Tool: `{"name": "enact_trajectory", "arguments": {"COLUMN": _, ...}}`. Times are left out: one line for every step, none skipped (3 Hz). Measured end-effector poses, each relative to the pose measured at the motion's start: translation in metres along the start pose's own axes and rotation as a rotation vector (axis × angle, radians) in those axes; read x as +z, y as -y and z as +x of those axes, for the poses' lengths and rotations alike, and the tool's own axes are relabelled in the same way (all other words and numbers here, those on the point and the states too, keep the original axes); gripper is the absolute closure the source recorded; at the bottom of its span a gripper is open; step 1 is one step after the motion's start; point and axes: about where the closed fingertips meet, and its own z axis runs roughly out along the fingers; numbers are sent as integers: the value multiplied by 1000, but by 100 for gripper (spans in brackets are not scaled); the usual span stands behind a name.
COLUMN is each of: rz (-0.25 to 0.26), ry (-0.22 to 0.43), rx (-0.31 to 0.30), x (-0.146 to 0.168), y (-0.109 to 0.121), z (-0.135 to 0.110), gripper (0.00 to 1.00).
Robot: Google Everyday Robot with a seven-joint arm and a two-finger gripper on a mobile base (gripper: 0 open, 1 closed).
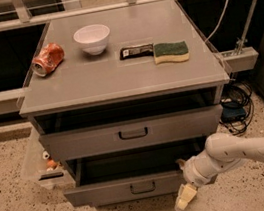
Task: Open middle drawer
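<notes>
The grey cabinet [118,87] has stacked grey drawer fronts with black bar handles. The middle drawer [111,191] stands pulled out toward me, its handle [143,188] at the centre of its front and its dark inside [132,163] showing. The top drawer [92,141] above it sits further back. The bottom drawer is hidden under the pulled-out one. My gripper [186,197] is on the white arm [246,150] coming in from the right. It hangs at the right end of the middle drawer's front, astride its top edge.
On the cabinet top lie a crushed orange can [47,60], a white bowl [92,37], a black packet [135,51] and a green-and-yellow sponge [170,52]. A clear bin [39,167] stands at the cabinet's left. Cables [233,105] lie on the floor at the right.
</notes>
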Motion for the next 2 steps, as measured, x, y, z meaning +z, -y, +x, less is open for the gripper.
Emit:
{"name": "enact_trajectory", "arguments": {"rz": 0, "ry": 27, "rx": 9, "x": -3, "y": -6, "z": 3, "gripper": 0}}
{"name": "enact_trajectory", "arguments": {"rz": -38, "ry": 142, "rx": 12, "x": -13, "y": -45, "z": -5, "gripper": 0}}
